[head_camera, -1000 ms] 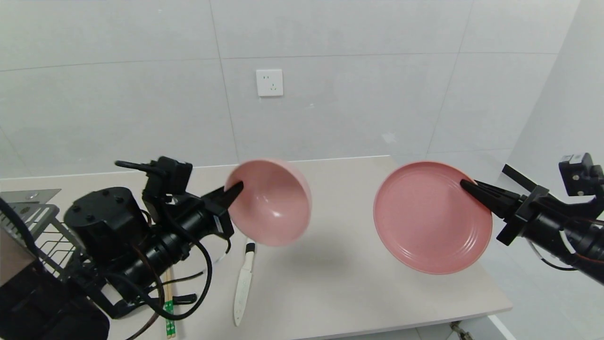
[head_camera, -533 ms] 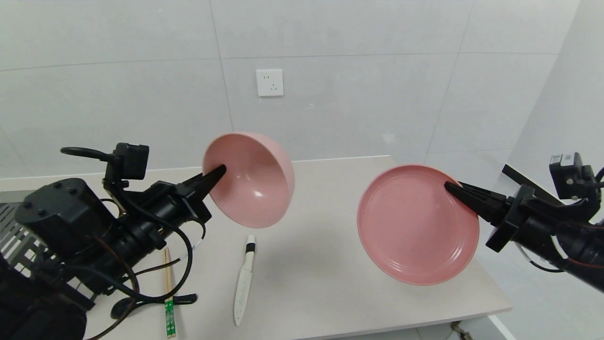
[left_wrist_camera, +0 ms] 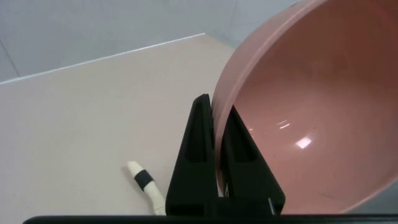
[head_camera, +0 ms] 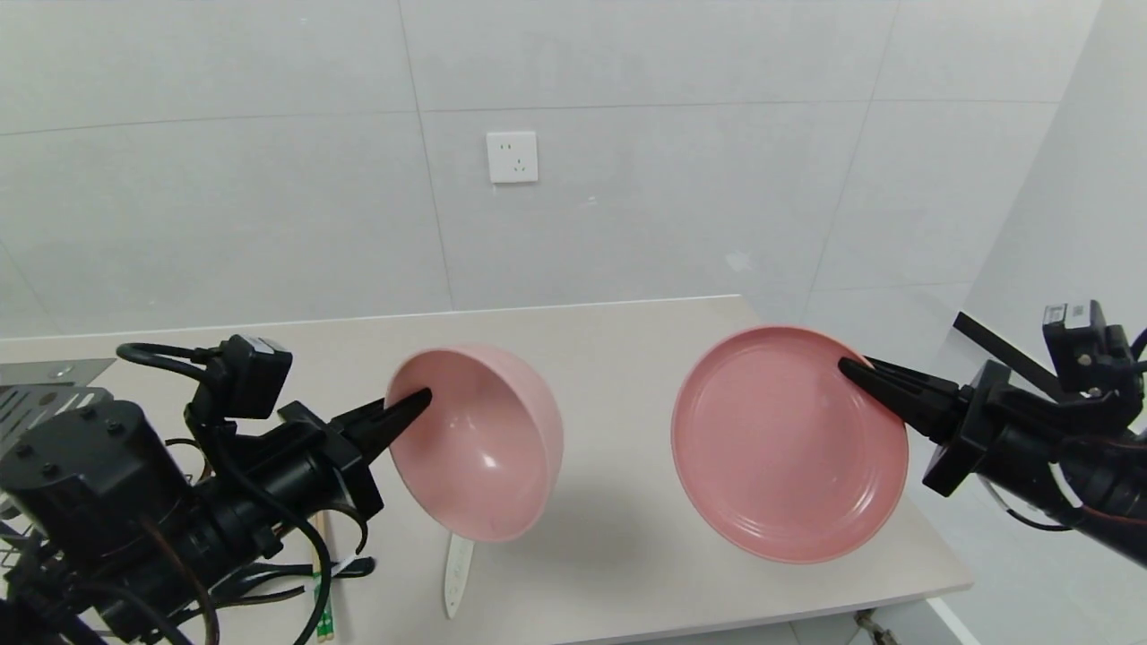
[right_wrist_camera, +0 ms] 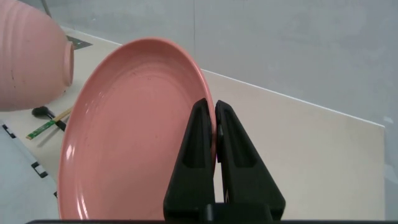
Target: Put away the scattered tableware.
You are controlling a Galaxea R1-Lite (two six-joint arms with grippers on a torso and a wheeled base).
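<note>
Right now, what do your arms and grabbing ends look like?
The left arm and right arm are black with looping black cables. The left end effector and right end effector each have two slim black fingers tapering to points.

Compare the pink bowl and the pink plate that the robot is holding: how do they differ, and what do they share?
The bowl is deep and rounded; the plate is shallow, with faint rings inside. The plate looks wider across than the bowl. The left hand clamps the bowl's rim, the right hand the plate's. Both are pink, tilted on edge and held above the table.
</note>
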